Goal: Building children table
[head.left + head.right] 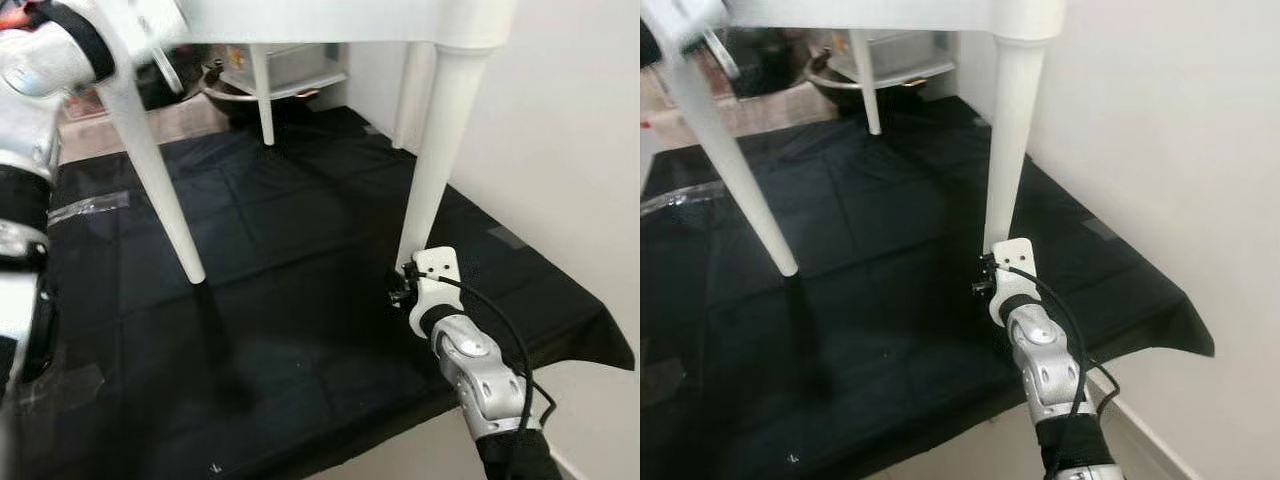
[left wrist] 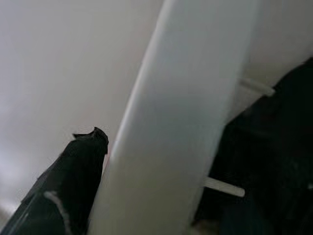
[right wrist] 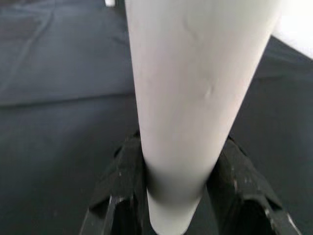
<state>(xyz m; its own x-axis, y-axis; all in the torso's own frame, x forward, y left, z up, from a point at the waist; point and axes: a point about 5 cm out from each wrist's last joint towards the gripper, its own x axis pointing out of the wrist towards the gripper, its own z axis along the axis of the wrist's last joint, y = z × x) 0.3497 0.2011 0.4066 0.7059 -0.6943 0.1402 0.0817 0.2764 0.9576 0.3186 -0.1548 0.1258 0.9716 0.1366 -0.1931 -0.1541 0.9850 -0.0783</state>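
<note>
A white children's table (image 1: 330,20) stands on its legs over a black cloth (image 1: 290,320). My right gripper (image 1: 405,290) is down at the foot of the near right leg (image 1: 440,150). Its two black fingers (image 3: 120,191) press that leg (image 3: 190,98) from both sides, so it is shut on it. My left arm (image 1: 40,70) reaches to the top of the near left leg (image 1: 160,190). In the left wrist view one black finger (image 2: 78,171) lies against the table top's white edge (image 2: 176,122); the other finger is hidden behind it. A third leg (image 1: 263,95) stands at the back.
A white wall (image 1: 560,150) runs close along the right side. The cloth ends at a corner (image 1: 610,350) on the near right. A metal bowl and tray (image 1: 280,85) sit on the floor behind the table. Clear tape (image 1: 90,207) holds the cloth at the left.
</note>
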